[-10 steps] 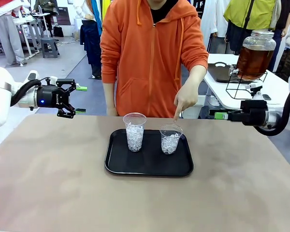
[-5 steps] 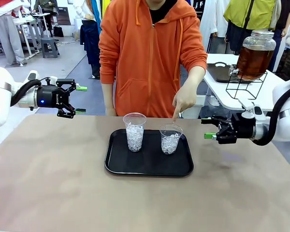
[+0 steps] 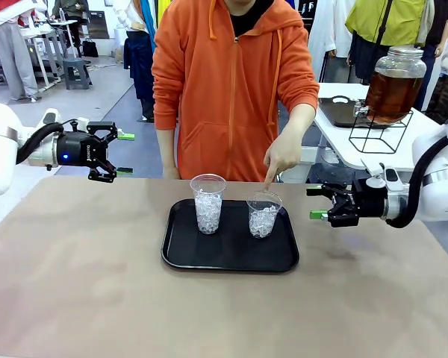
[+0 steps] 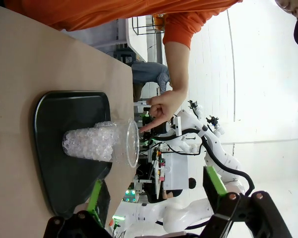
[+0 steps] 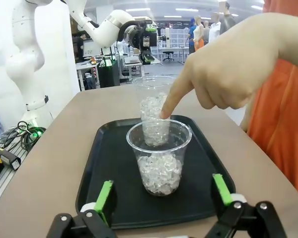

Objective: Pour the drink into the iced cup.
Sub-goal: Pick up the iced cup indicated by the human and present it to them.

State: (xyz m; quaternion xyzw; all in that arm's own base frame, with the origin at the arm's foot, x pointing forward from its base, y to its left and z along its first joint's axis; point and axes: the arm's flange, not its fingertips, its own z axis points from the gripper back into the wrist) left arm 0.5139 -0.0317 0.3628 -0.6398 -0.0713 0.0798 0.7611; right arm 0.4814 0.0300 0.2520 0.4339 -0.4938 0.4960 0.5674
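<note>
Bare bench (image 3: 75,283) surrounds the tray (image 3: 231,262) on its near side and both flanks. Open air separates the wide-spread right hand (image 3: 314,203) from the shorter cup (image 3: 263,215). The person's finger (image 3: 272,174) hangs over that cup's far rim, and the taller cup (image 3: 208,203) stands near its other side.

From the right wrist, the taller iced cup (image 5: 150,99) stands half hidden — behind the shorter iced cup (image 5: 160,158) and the person's pointing hand (image 5: 233,64).
</note>
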